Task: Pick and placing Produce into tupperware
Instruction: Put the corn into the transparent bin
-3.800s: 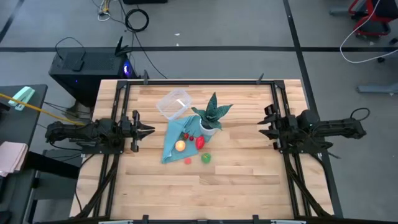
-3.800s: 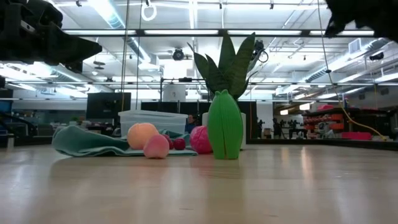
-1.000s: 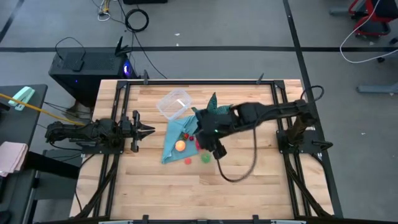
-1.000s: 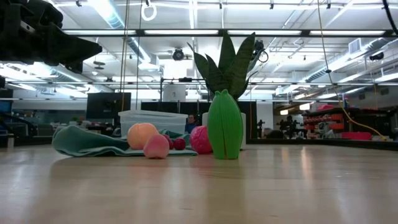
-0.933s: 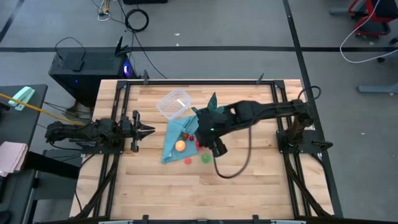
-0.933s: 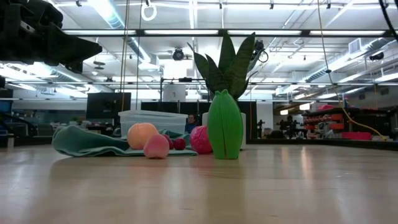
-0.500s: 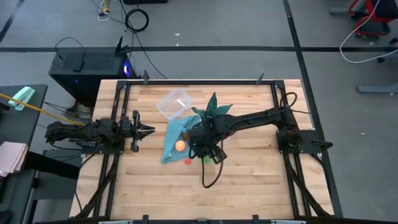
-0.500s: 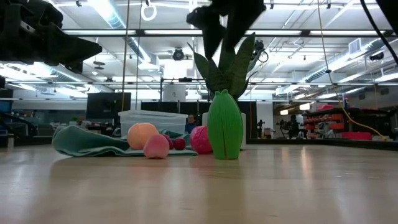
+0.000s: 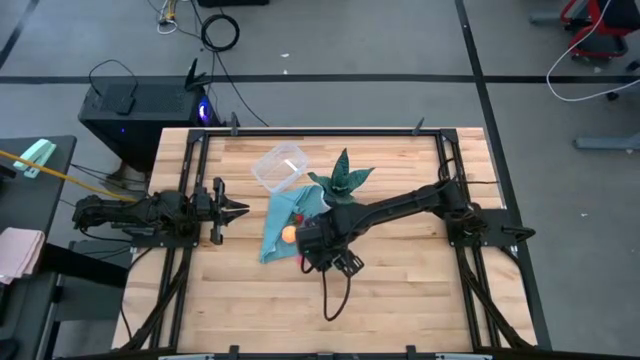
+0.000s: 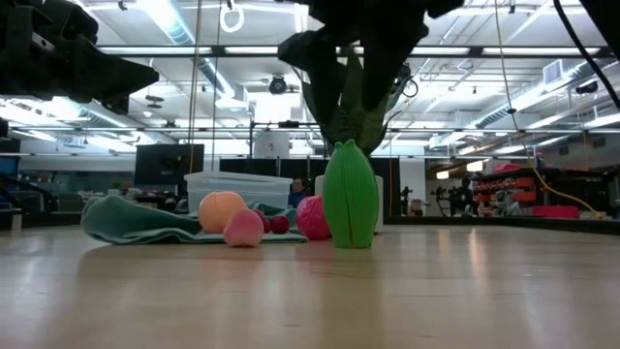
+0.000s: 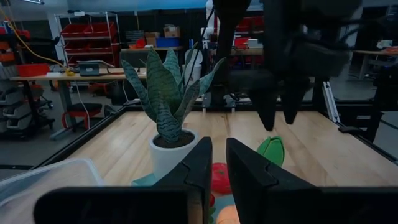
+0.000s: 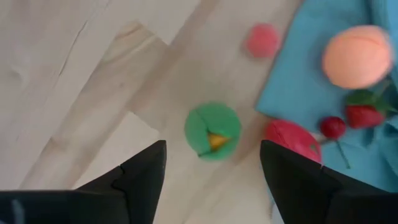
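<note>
right below the spread right gripper (image 12: 212,163), the green toy (image 12: 212,130) looks light and slippery; pinch its round sides.

Grey floor (image 9: 400,60) crossed by dark lines; ceiling strip lights (image 10: 165,19); red shelving (image 11: 81,34).
</note>
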Controlling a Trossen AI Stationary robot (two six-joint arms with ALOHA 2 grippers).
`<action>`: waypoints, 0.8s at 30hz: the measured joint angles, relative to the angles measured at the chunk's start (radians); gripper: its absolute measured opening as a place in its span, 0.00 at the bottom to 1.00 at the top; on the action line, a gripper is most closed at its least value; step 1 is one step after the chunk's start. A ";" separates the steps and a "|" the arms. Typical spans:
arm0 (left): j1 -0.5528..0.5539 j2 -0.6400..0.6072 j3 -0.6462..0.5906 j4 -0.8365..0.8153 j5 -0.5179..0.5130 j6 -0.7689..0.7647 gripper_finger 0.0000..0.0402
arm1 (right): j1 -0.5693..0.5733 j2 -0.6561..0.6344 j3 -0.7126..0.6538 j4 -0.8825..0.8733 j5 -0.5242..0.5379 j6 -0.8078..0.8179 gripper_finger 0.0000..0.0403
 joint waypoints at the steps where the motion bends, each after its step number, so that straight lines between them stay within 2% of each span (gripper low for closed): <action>1: 0.000 0.000 0.000 -0.001 0.000 0.000 0.14 | 0.001 0.007 0.000 0.006 -0.001 0.000 0.66; 13: 0.000 0.000 0.000 -0.001 0.000 0.000 0.14 | -0.009 0.039 -0.002 0.017 0.013 -0.046 0.66; 24: 0.000 0.000 0.000 -0.001 0.000 0.000 0.15 | -0.017 0.041 -0.138 0.086 0.008 -0.048 0.66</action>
